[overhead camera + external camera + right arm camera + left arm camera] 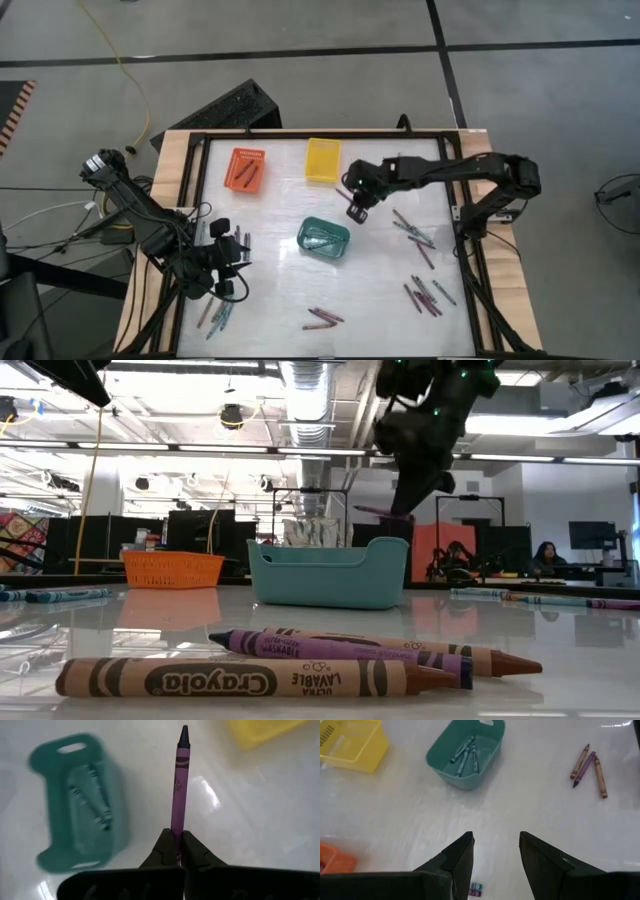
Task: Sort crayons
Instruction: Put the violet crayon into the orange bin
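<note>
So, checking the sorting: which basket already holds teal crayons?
The green basket, mid-table; teal crayons lie inside. The yellow basket shows none.

Right wrist view: teal basket (75, 802) motion-blurred, the crayons inside it (92, 795) smeared; yellow basket (262, 730) cut by the frame edge. Left wrist view: orange basket (334, 860) blurred and cropped (contents unreadable); crayon tips (476, 889) mostly hidden between the left gripper's fingers (457, 857)

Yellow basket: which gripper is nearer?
Right. The right gripper, holding a purple crayon, hovers just past the yellow basket; the left gripper is far off, near the table's left edge.
</note>
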Motion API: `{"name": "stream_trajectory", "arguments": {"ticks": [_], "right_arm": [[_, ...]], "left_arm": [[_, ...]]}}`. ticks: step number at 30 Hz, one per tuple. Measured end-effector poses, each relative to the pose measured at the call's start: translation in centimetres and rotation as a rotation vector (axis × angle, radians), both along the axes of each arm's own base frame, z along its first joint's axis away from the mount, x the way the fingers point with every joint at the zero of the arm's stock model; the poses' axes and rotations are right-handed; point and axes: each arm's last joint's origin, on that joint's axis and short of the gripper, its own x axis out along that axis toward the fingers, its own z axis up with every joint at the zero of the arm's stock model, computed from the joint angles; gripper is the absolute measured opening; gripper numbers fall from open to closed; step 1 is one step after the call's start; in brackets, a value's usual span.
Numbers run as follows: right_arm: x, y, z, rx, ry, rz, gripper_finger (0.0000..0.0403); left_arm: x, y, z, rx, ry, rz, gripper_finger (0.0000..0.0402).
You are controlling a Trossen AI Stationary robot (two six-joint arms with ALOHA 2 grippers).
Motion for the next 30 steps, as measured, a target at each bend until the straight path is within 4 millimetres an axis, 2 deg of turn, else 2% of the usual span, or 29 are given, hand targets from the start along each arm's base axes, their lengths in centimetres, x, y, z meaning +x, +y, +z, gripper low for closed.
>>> {"name": "stream_trajectory", "arguments": {"ticks": [15, 24, 30], "right_arm": [[1.1, 7.9, 0.8, 0.026, -0.134, 0.285, 0.0000], [1.1, 11.6, 1.4, 0.045, -0.231, 0.411, 0.0000], [1.0, 13.1, 1.8, 0.054, -0.285, 0.461, 0.0000]], "left_arm": [[0.0, -0.1, 0.0, -0.034, 0.017, -0.005, 0.0149], [0.0, -0.1, -0.1, -0.045, 0.021, -0.005, 0.0149], [0.0, -0.1, -0.1, -0.050, 0.021, -0.001, 0.0149]]}}
